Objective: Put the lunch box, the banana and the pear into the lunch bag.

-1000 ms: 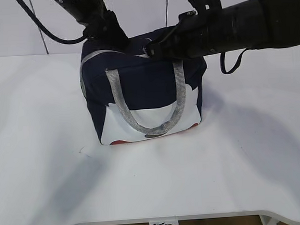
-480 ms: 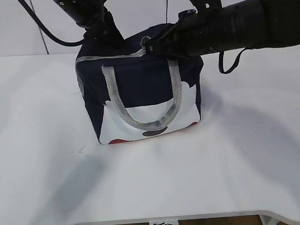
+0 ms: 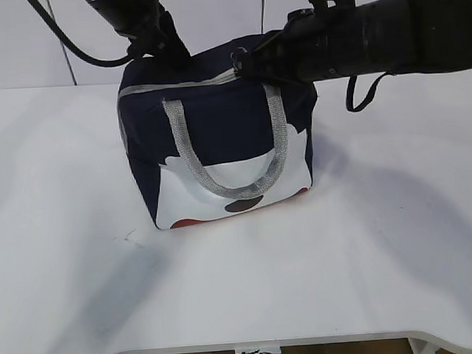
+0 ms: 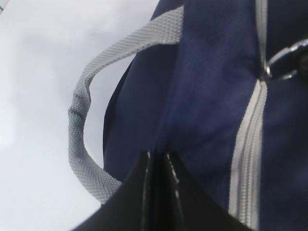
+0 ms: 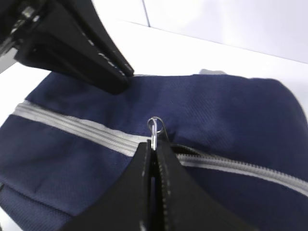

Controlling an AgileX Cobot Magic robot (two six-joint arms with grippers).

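Lifted a little higher and drawn slightly left since a second ago: lunch bag point(image 3: 219, 142), its top now squarer, front handle point(image 3: 227, 146) hanging higher, dark spot on the white lower panel more exposed. Stands near the middle of the white table point(image 3: 241, 286), red marks along its bottom edge, back corner raised by the grip on top.

Reaches in from the upper right, nearly level, across the bag's top: right gripper point(image 5: 154, 149). Fingers pressed together, clamped on the small metal zipper ring point(image 5: 155, 126) poking up just above the fingertips. Grey zipper point(image 5: 82, 129) shut along the stretch running left of the ring; to the right of the fingers, a dark slit beside the zipper tape, so that part looks parted, though hard to say how far.

Comes down from the upper left onto the bag's far corner: left gripper point(image 4: 156, 161). Fingers closed tight, pinching a fold of navy fabric beside the zipper line, with a grey handle point(image 4: 84, 130) looping off to the left. Same black fingers seen in the right wrist view at upper left, tips touching the bag's top.

Contents of the bag hidden; cannot tell what lies inside.
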